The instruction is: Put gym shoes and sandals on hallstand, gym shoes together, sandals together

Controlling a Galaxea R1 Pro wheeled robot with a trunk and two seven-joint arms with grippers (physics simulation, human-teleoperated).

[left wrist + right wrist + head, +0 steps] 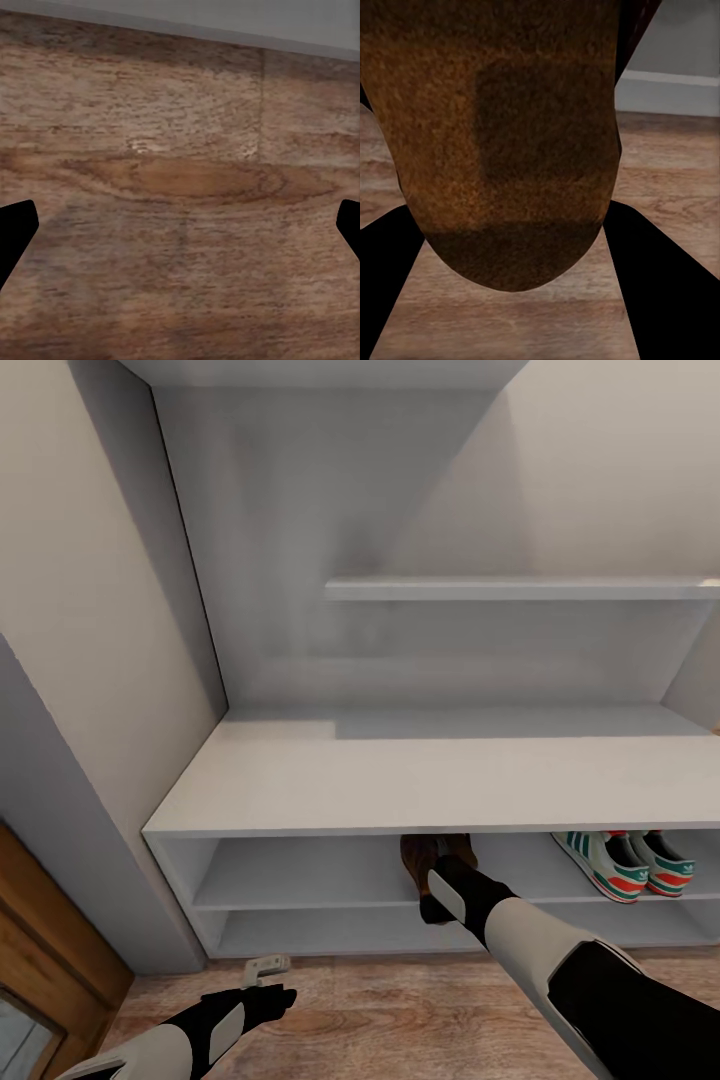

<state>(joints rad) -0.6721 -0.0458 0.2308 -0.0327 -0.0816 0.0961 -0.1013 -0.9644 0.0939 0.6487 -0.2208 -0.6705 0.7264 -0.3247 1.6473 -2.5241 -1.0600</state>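
While clamped, sandal (510, 142) between fingers (660, 277)

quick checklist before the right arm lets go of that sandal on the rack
1. Gym shoes together on the hallstand's upper shelf: ok.
2. Right tool at the upper shelf opening with a sandal between its fingers: ok.
3. Second sandal beside it on the shelf: cannot tell, only brown shapes under the bench top.
4. Held sandal resting on the shelf: cannot tell.
5. Left tool open, over bare corridor floor: ok.
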